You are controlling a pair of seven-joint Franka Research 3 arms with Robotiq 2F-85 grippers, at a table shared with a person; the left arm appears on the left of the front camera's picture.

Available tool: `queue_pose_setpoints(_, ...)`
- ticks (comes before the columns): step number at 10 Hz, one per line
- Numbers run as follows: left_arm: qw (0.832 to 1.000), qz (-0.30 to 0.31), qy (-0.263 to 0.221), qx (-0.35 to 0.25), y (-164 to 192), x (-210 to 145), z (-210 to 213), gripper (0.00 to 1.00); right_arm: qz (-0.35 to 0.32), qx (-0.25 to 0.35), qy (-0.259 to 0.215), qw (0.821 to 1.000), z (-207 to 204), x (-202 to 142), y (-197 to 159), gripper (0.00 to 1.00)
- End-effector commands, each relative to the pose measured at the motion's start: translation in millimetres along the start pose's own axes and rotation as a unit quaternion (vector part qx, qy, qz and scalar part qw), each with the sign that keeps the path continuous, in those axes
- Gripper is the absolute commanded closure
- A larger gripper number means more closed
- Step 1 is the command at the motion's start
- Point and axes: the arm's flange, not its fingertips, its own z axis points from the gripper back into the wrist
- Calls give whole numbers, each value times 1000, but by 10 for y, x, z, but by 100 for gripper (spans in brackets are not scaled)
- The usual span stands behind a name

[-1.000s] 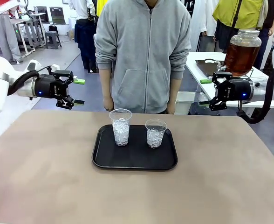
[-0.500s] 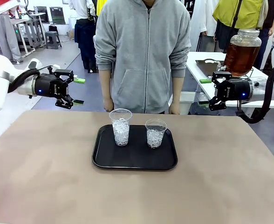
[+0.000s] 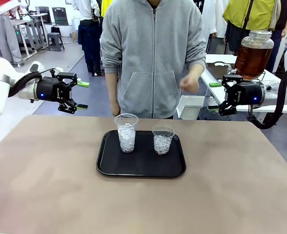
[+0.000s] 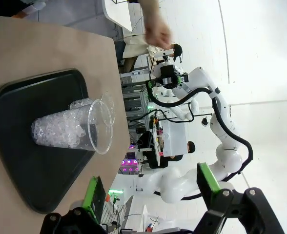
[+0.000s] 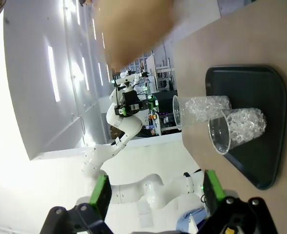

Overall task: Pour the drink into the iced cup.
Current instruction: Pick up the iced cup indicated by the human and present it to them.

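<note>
Amber drink (image 3: 252, 61) parked in the big glass jar (image 3: 258, 40), well away from the cups.

Sitting upright, long axis vertical, lid on top, on the white side table (image 3: 216, 66) at the back right. Bottom of the jar cut off behind the right gripper (image 3: 214, 96), so hard to say what's under it. Both iced cups, left cup (image 3: 126, 132) and right cup (image 3: 163, 139), upright with mouths up, side by side on the black tray (image 3: 141, 169) mid-table. Right gripper with fingers spread apart, nothing between them; same deal for the left gripper (image 3: 82, 95), hanging over the far left edge of the brown table (image 3: 55, 190). Person's hand (image 3: 187, 84) raised in a loose fist between tray and jar, just a blurry smear in the right wrist view.
</note>
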Motion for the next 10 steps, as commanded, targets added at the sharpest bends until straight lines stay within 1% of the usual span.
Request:
queue_pose_setpoints(1,1000,-7,0,-11,9,-4,6,0,1,0,0,1000,1,3,7,0)
queue_pose_setpoints(10,1000,-7,0,-11,9,-4,6,0,1,0,0,1000,1,3,7,0)
